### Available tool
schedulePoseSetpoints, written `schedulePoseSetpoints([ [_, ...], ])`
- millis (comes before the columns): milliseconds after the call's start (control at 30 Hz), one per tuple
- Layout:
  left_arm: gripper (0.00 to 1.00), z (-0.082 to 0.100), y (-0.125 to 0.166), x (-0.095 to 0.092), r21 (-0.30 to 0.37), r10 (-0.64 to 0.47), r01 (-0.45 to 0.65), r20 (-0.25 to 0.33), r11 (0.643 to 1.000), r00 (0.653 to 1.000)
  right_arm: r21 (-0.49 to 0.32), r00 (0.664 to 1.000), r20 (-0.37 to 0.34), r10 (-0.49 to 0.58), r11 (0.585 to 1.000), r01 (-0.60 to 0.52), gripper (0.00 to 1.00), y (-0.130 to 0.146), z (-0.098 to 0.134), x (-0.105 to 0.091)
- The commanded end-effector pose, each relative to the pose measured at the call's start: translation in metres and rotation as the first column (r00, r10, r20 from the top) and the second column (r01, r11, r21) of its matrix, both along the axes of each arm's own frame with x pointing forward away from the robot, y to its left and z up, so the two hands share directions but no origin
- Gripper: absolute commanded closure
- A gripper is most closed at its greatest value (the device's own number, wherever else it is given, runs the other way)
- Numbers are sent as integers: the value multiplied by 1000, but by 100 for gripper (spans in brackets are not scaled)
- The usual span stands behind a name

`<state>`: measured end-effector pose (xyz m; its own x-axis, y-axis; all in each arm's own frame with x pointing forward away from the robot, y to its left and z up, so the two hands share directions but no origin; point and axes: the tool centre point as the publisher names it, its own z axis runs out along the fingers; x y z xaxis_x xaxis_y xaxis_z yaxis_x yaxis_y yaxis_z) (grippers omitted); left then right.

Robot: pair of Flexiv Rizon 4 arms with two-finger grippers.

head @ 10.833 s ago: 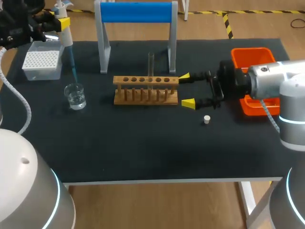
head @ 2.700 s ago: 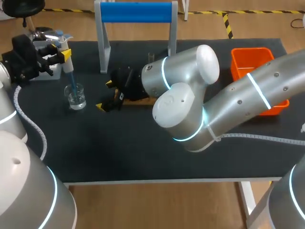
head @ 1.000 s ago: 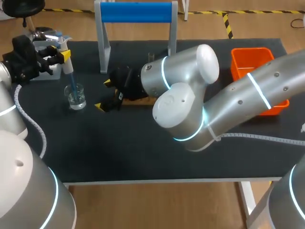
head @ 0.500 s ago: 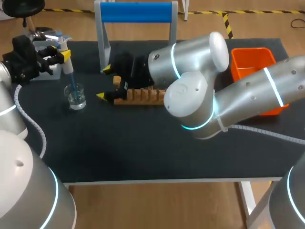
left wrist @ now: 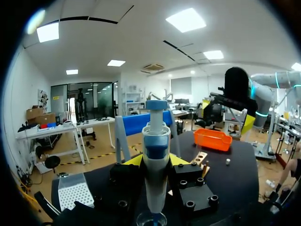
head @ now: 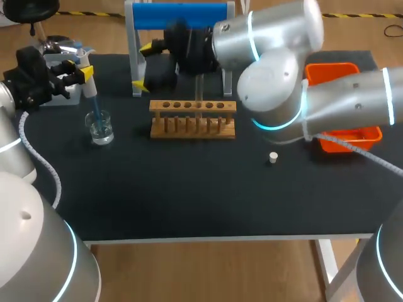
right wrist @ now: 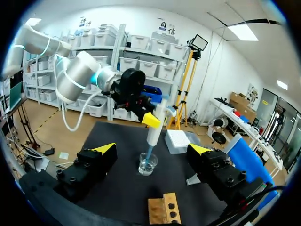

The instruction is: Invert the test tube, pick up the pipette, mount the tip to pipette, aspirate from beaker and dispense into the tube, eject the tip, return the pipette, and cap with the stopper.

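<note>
Left gripper clamped on pipette, held upright, blue tip dipped into beaker near left side of table. Right gripper wide open, holding nothing, raised beside blue stand. Test tube upright in wooden rack (contents too faint to tell). Stopper loose on table, right of rack.

Judged progress: tube righted, pipette picked up, tip mounted, aspiration stage. Left to do: dispense into tube, eject tip, return pipette, cap.
</note>
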<state>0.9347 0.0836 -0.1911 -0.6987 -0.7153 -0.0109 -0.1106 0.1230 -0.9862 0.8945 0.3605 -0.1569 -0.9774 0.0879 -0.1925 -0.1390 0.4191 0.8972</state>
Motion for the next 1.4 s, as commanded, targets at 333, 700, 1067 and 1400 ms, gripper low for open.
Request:
schedulePoseSetpoints([
  [333,100,-1,-1,1,0,2,-2,2,1000,1000,25,903,-191,384,922,-386,85,17,40,21],
  [700,100,-1,-1,1,0,2,-2,2,1000,1000,140,870,-189,455,889,-435,100,54,52,34],
  [1067,100,-1,-1,1,0,2,-2,2,1000,1000,249,840,-144,523,840,-481,100,87,59,31],
  [1400,100,-1,-1,1,0,2,-2,2,1000,1000,315,827,-126,548,813,-491,100,114,63,24],
])
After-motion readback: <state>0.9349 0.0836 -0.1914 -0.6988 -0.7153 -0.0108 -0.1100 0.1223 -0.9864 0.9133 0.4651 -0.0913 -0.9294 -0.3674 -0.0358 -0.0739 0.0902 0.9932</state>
